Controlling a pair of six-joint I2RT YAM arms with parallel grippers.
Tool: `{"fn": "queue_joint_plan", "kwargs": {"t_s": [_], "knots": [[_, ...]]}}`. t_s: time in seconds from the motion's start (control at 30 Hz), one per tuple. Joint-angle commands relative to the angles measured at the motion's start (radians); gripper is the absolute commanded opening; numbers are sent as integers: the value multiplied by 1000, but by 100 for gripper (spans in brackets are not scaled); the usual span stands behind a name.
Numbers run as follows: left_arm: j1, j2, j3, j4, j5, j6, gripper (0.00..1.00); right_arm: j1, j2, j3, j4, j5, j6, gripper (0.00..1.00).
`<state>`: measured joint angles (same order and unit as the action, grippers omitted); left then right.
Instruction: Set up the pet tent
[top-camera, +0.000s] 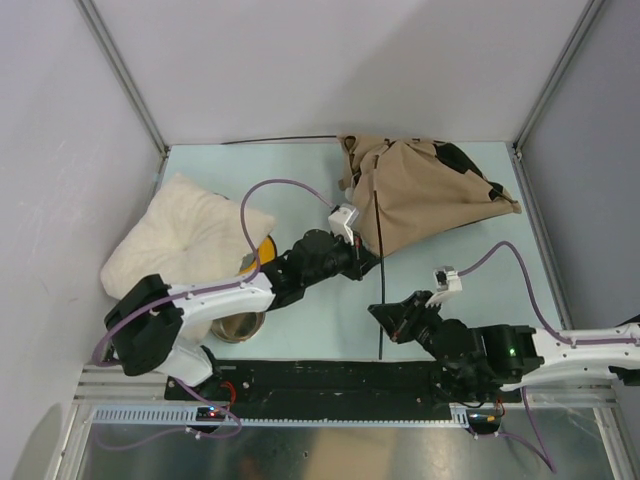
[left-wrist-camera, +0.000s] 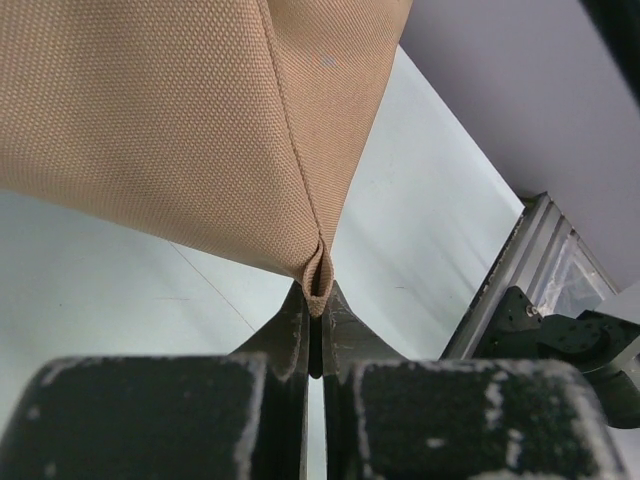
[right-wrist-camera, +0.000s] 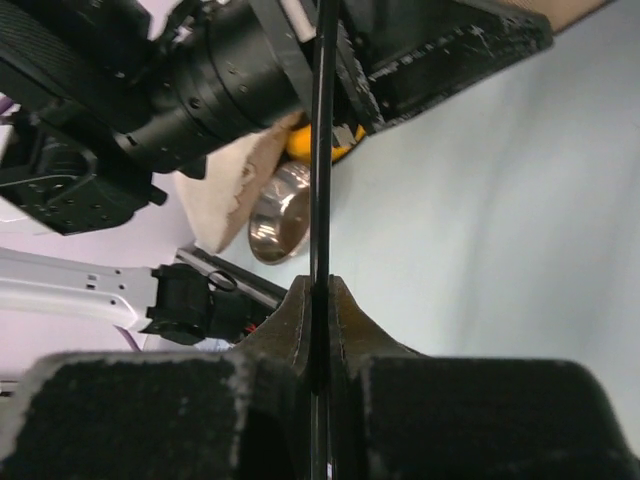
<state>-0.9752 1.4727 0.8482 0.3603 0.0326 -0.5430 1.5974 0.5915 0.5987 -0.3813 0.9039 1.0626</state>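
The pet tent (top-camera: 430, 195) lies collapsed at the back right, tan fabric with black patches. My left gripper (top-camera: 366, 262) is shut on its near-left corner. In the left wrist view the folded fabric hem (left-wrist-camera: 318, 285) is pinched between the fingertips and the cloth (left-wrist-camera: 180, 120) spreads away above. A thin black pole (top-camera: 378, 290) runs from the tent's corner toward the near edge. My right gripper (top-camera: 379, 313) is shut on this pole (right-wrist-camera: 321, 150), which passes straight up between its jaws toward the left gripper.
A cream fluffy pillow (top-camera: 185, 240) lies at the left. Beside it are the yellow bowl holder (top-camera: 266, 249) and a steel bowl (top-camera: 240, 326). Another thin black pole (top-camera: 280, 140) lies along the back wall. A black rail (top-camera: 330, 378) borders the near edge.
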Motion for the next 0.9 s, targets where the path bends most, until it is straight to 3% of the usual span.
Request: {"fn": "queue_joint_plan", "kwargs": {"t_s": [0.0, 0.37, 0.63, 0.87], "knots": [[-45, -76, -22, -63, 107, -66, 0, -13, 9, -13, 329, 170, -244, 0], [-51, -206, -32, -190, 171, -47, 0, -56, 82, -15, 641, 48, -497, 0], [-51, -244, 22, -361, 103, -19, 0, -150, 154, -11, 516, -125, -429, 0], [-47, -283, 27, -440, 46, -6, 0, -151, 210, -24, 390, -58, -364, 0]]}}
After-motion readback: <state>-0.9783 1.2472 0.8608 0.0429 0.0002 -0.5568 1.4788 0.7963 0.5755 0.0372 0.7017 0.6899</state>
